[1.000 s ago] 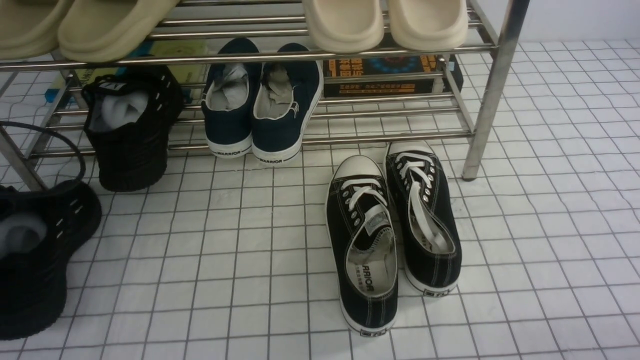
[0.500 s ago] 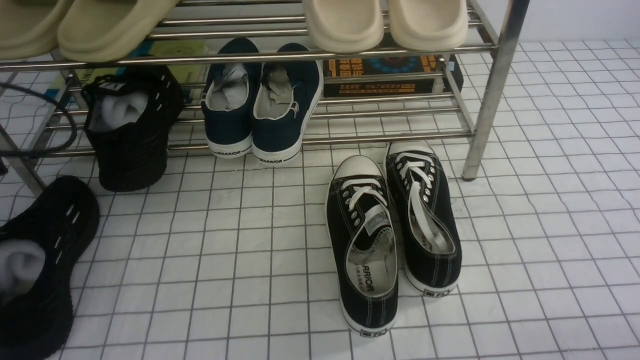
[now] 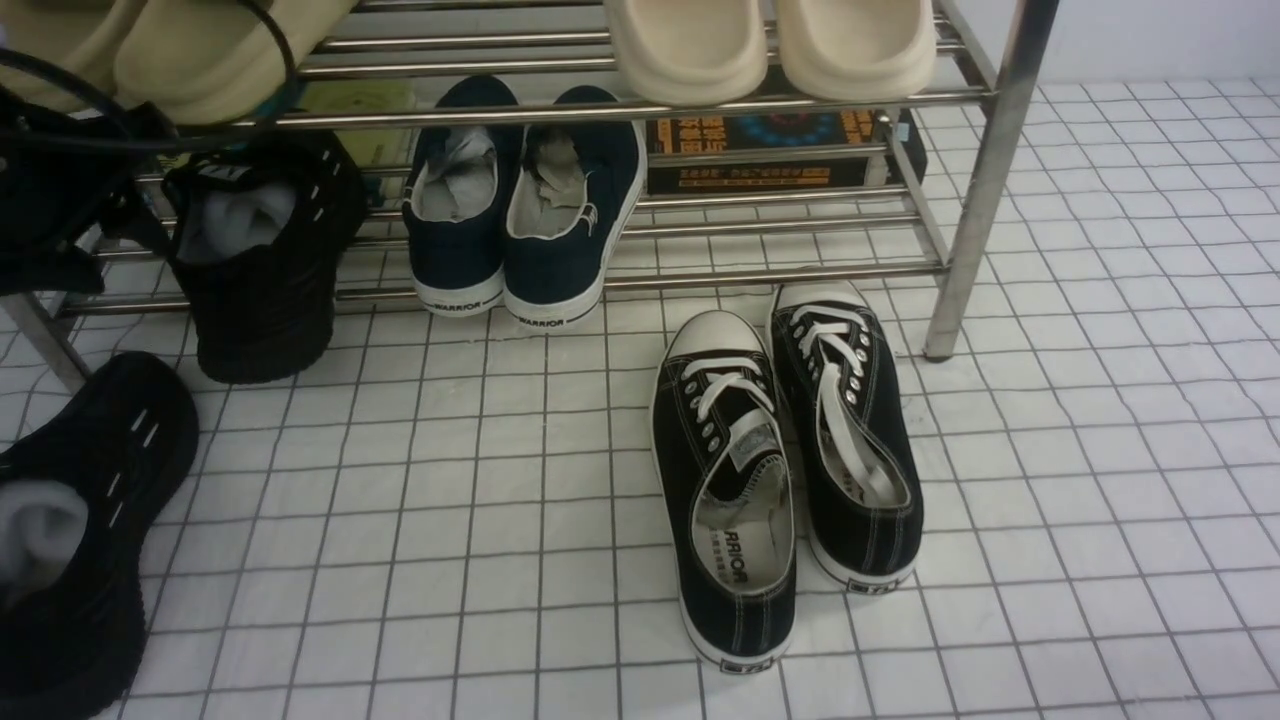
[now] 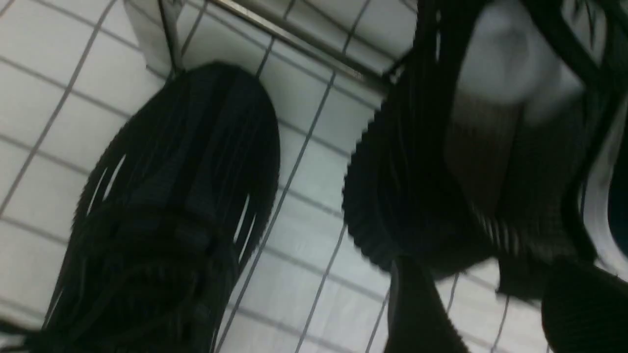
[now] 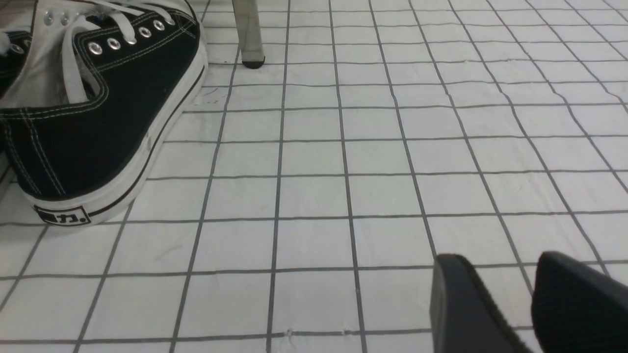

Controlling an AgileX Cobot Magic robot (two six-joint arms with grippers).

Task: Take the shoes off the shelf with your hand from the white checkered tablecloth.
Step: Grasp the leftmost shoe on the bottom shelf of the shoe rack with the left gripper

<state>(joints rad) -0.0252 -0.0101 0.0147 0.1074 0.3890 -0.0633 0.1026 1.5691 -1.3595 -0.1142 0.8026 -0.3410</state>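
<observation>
Front view: one bulky black knit sneaker (image 3: 260, 270), stuffed with white paper, leans on the lower tier of the shiny steel-tube shoe rack (image 3: 985, 180). Its twin (image 3: 80, 530) lies on the white grid-lined tablecloth (image 3: 450, 500).

Left wrist view: the left gripper (image 4: 481, 277) has its fingers spread and empty near the racked sneaker.

Right wrist view: the right gripper (image 5: 500, 262) has its fingers parted over the cloth.

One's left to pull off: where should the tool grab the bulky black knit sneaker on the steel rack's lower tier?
By the heel collar of the bulky black knit sneaker, from the front: the heel juts past the steel tube rack's front rail toward the robot, and the upper tier sits overhead.
</observation>
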